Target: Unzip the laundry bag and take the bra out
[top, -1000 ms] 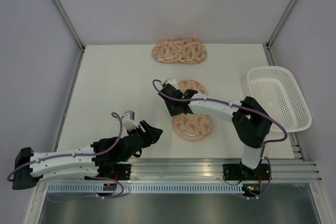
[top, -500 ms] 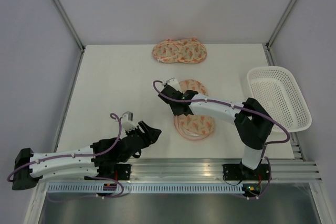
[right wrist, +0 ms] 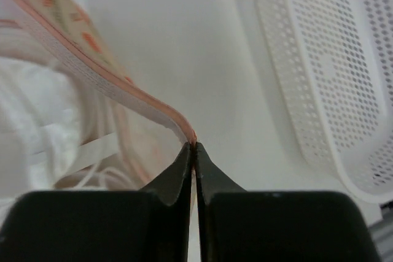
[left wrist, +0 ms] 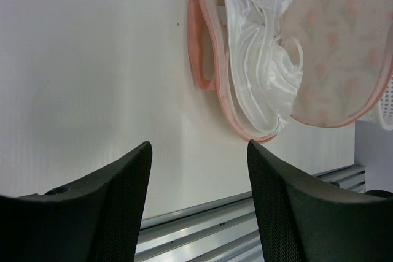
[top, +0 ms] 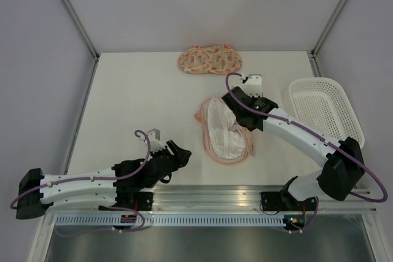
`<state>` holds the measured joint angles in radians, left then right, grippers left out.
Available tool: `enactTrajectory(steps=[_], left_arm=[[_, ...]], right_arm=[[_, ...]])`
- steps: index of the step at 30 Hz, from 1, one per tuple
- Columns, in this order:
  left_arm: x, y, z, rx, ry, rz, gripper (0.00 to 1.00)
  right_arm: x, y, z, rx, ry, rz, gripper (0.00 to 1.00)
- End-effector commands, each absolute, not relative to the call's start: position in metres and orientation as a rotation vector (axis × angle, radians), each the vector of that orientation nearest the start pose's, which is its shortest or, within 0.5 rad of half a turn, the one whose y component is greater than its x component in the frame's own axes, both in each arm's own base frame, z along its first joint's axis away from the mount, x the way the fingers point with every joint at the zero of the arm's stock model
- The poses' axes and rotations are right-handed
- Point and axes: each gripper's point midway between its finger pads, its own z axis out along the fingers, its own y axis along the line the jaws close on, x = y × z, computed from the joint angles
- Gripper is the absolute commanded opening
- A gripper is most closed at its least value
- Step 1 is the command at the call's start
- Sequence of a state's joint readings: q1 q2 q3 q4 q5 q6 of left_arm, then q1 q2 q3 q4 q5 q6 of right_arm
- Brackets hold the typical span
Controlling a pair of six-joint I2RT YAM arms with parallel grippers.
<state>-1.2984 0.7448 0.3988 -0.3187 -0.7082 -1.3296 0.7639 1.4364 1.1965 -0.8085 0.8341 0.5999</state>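
Observation:
The laundry bag (top: 209,146) lies open in the middle of the table, its printed top flap lifted toward the right. The white bra (top: 224,130) shows inside it, and also in the left wrist view (left wrist: 261,72). My right gripper (top: 239,104) is shut on the pink trimmed edge of the laundry bag (right wrist: 132,99) and holds the flap up. My left gripper (top: 178,154) is open and empty, low near the table's front edge, left of the bag (left wrist: 334,41).
A paler twin pouch (top: 210,60) lies at the back of the table. A white lattice basket (top: 325,113) stands at the right edge, also in the right wrist view (right wrist: 325,72). A metal rail (top: 245,197) runs along the front.
My right gripper has swung from the bag's left side over to the right, pulling the flap open and showing the white bra. My left gripper has stayed near the front.

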Motion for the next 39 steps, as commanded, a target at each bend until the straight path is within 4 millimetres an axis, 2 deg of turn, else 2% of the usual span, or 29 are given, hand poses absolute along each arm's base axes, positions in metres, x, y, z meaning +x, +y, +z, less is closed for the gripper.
enactTrajectory(steps=[1,2,3,4,5,7,9,10,12,13,17,21,27,30,32,35,38,39], left_arm=[[0.158,-0.236,0.140,-0.377,2.061,-0.803,0.68],[0.159,-0.238,0.141,-0.371,2.061,-0.801,0.69],[0.160,-0.243,0.145,-0.366,2.055,-0.812,0.69],[0.160,-0.245,0.145,-0.359,2.058,-0.813,0.70],[0.160,-0.247,0.141,-0.343,2.069,-0.795,0.70],[0.160,-0.251,0.145,-0.335,2.071,-0.798,0.70],[0.161,-0.255,0.146,-0.330,2.074,-0.793,0.70],[0.161,-0.255,0.145,-0.327,2.075,-0.789,0.70],[0.161,-0.256,0.144,-0.326,2.076,-0.787,0.70],[0.162,-0.256,0.144,-0.332,2.075,-0.790,0.70],[0.160,-0.255,0.138,-0.342,2.087,-0.783,0.70],[0.159,-0.254,0.136,-0.339,2.090,-0.786,0.70],[0.159,-0.248,0.137,-0.341,2.078,-0.792,0.70],[0.158,-0.244,0.135,-0.347,2.074,-0.799,0.70],[0.158,-0.241,0.132,-0.360,2.073,-0.802,0.70],[0.157,-0.239,0.130,-0.367,2.076,-0.804,0.70],[0.156,-0.236,0.129,-0.372,2.075,-0.803,0.70],[0.156,-0.236,0.128,-0.373,2.076,-0.800,0.70]], right_arm=[[0.286,0.054,0.165,0.281,2.184,-0.656,0.08],[0.287,0.038,0.162,0.350,2.182,-0.672,0.25],[0.287,0.031,0.159,0.377,2.184,-0.670,0.42],[0.287,0.024,0.154,0.402,2.185,-0.671,0.64],[0.288,0.013,0.152,0.441,2.188,-0.692,0.72],[0.290,0.011,0.156,0.461,2.182,-0.684,0.80],[0.291,0.020,0.155,0.389,2.215,-0.602,0.81],[0.302,0.045,0.161,0.365,2.211,-0.380,0.81],[0.303,0.075,0.155,0.212,2.251,-0.162,0.81],[0.305,0.106,0.162,0.144,2.250,0.054,0.81],[0.303,0.151,0.145,-0.013,2.323,0.299,0.81],[0.312,0.175,0.116,-0.058,2.355,0.398,0.81],[0.315,0.205,0.087,-0.124,2.417,0.546,0.81],[0.318,0.216,0.080,-0.137,2.417,0.608,0.80],[0.318,0.222,0.068,-0.140,2.443,0.631,0.80],[0.319,0.226,0.050,-0.137,2.482,0.645,0.76],[0.319,0.226,0.034,-0.136,2.518,0.633,0.67],[0.318,0.227,0.029,-0.141,2.528,0.631,0.61]])
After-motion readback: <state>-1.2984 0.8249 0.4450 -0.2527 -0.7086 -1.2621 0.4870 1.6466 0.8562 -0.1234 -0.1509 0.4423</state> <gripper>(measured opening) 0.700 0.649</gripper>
